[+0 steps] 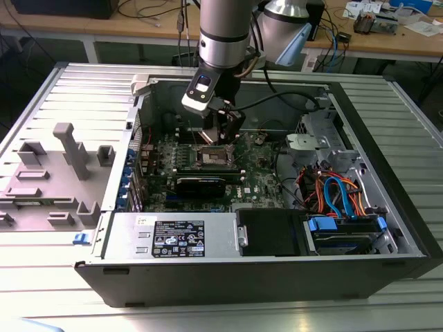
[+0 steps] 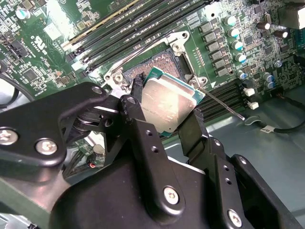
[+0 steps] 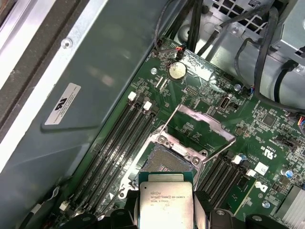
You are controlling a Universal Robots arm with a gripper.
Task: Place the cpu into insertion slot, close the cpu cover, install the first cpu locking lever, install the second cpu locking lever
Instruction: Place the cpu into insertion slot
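Note:
The cpu (image 2: 169, 102), a flat square chip with a silvery top, is clamped between my gripper's (image 2: 167, 109) black fingers (image 2: 137, 93). It hangs slightly tilted just above the insertion slot (image 2: 159, 62). The first wrist view has the cpu (image 3: 165, 202) at the near rim of the open insertion slot (image 3: 164, 161). The cpu cover (image 3: 202, 125) stands flipped back beyond the slot. A thin locking lever (image 2: 224, 102) sticks out, unlatched, beside the socket. In the exterior view my gripper (image 1: 223, 135) hovers over the insertion slot (image 1: 211, 158) inside the computer case.
Long black memory slots (image 3: 114, 152) run along both sides of the socket. A coin battery (image 3: 177, 71) and cable bundles (image 3: 248, 43) lie beyond the cover. The power supply (image 1: 176, 235) and drive cage (image 1: 346, 232) fill the case's near side. A grey fixture (image 1: 48, 180) sits outside.

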